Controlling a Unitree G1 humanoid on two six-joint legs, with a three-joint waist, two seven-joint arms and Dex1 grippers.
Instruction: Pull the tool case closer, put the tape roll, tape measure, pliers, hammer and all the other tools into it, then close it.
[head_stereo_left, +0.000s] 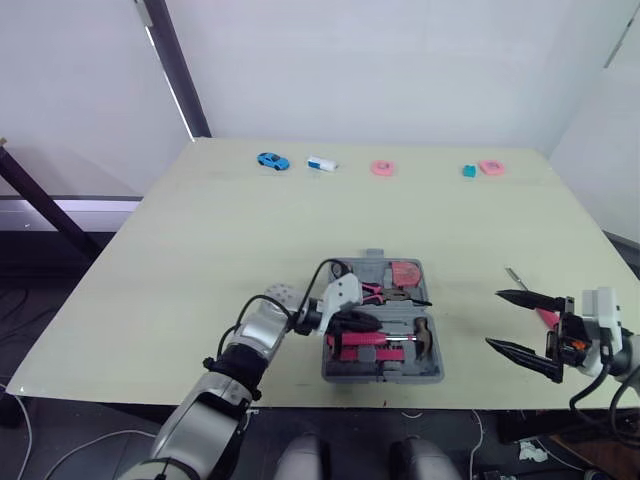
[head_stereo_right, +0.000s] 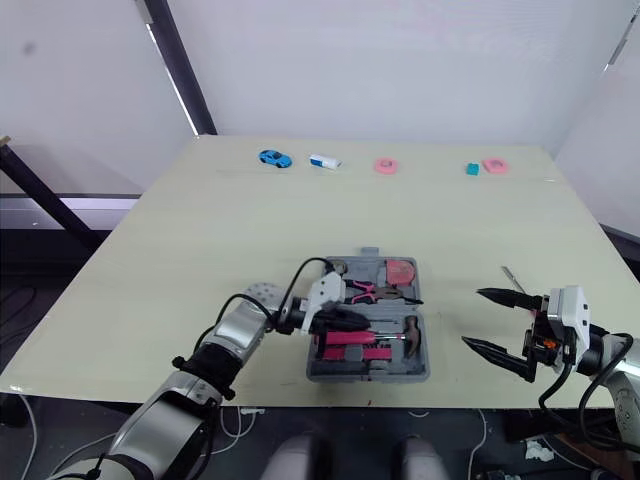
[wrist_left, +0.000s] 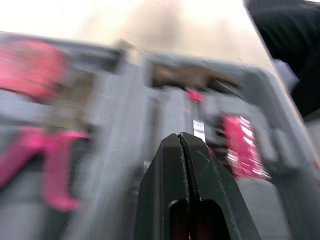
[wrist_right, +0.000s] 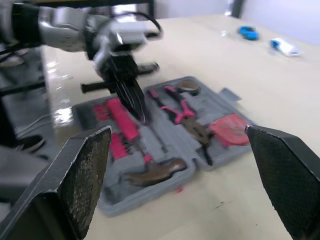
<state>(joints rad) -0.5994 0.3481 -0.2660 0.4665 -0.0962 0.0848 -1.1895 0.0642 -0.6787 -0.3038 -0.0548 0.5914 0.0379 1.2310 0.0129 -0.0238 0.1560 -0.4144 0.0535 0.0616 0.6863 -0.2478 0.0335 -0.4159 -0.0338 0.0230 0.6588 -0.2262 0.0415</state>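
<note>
The grey tool case (head_stereo_left: 342, 372) lies open near the table's front edge. In it are a tape roll (head_stereo_left: 337, 268), a pink tape measure (head_stereo_left: 405, 272), pink-handled pliers (head_stereo_left: 385, 293), a hammer (wrist_right: 150, 172) and pink-handled tools (head_stereo_left: 360, 342). My left gripper (head_stereo_left: 355, 322) is low over the case's near half, and its fingers (wrist_left: 172, 165) are pressed together with nothing between them. My right gripper (head_stereo_left: 492, 318) hangs open to the right of the case, above the table's front right corner. Behind it a thin tool with a pink handle (head_stereo_left: 515, 277) lies on the table.
Along the far edge of the table (head_stereo_left: 200, 240) lie a blue toy car (head_stereo_left: 272, 160), a white and blue item (head_stereo_left: 321, 163), two pink rings (head_stereo_left: 383, 168) (head_stereo_left: 490, 167) and a teal block (head_stereo_left: 468, 171). The case sits close to the front edge.
</note>
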